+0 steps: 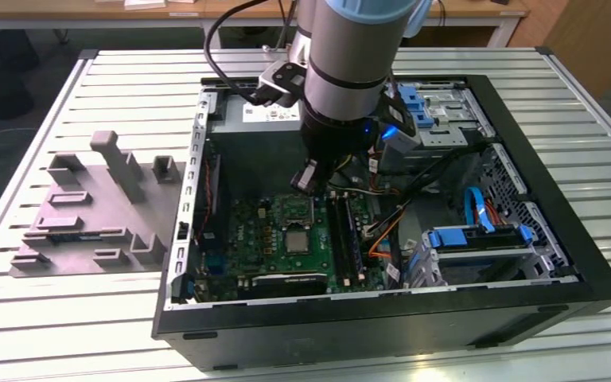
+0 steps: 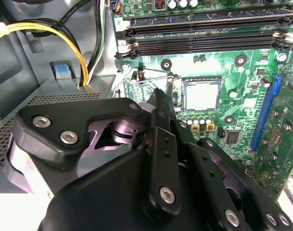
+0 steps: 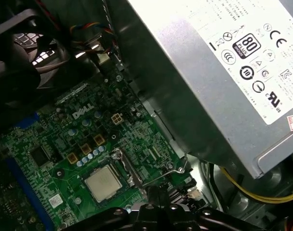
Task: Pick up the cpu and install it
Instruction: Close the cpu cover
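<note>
The cpu (image 3: 103, 183) is seen seated flat in the socket of the green motherboard (image 3: 64, 144), inside the open computer case (image 1: 518, 135) on the slatted table (image 1: 72, 318). The end effector (image 2: 158, 103), hung just beside it, is judged clenched and empty.

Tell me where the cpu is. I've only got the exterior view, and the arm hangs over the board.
Observer: In both wrist views the cpu lies flat inside the socket frame on the green board, silver face up.
Operator: Is the pincer on it?
Observer: No. In the second wrist view the pincer is beside the socket, apart from the cpu, whose face is uncovered.
Operator: Anything else by the socket?
Observer: In the first wrist view a thin wire lever lies along the socket's side nearest the grey power supply.
</note>
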